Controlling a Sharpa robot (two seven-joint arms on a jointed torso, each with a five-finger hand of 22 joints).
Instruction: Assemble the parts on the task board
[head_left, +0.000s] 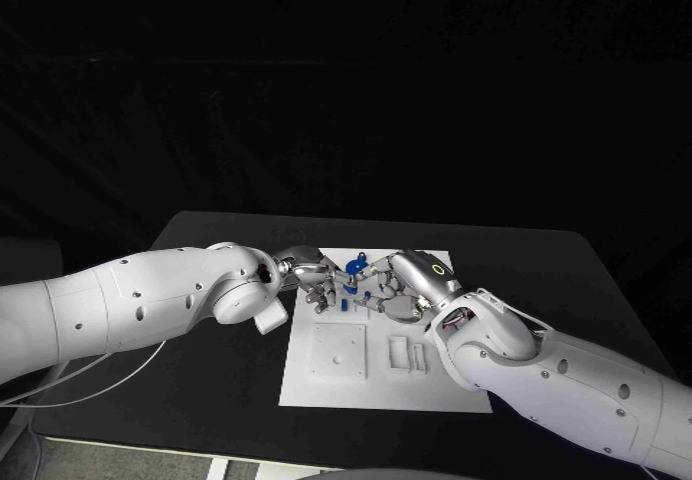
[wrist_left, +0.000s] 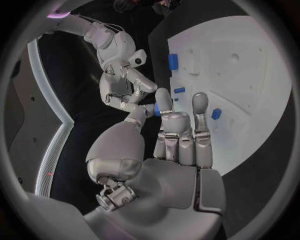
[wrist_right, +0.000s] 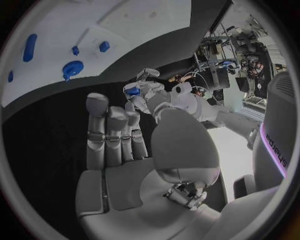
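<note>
The main risk is a dropped part (head_left: 355, 265). The left hand (head_left: 306, 275) holds it only by a light pinch of thumb and 1 fingertip, seen in the left wrist view as a sliver of blue between them. A nudge or a slight loosening could let it slip and fall among the loose parts (head_left: 329, 300) on the board (head_left: 346, 385), or roll onto the table (head_left: 231, 400).

The 2 hands meet just below centre of the head view, over the board's upper end and very near each other. If the right hand (head_left: 407, 290) closes in further, its fingers may strike the left hand's fingers or knock the part askew. The hands also hide the board beneath them from the head camera, so which socket the part is meant for cannot be told, and a misaligned seating would be hard to catch.

The left hand is clamped on the part at its fingertips, its other fingers bent by differing amounts. The right hand holds nothing. Its fingers are partly curled with the thumb standing off from them, and whether it touches anything cannot be told.

The part hangs between the 2 hands, above the board and apparently not yet seated.
</note>
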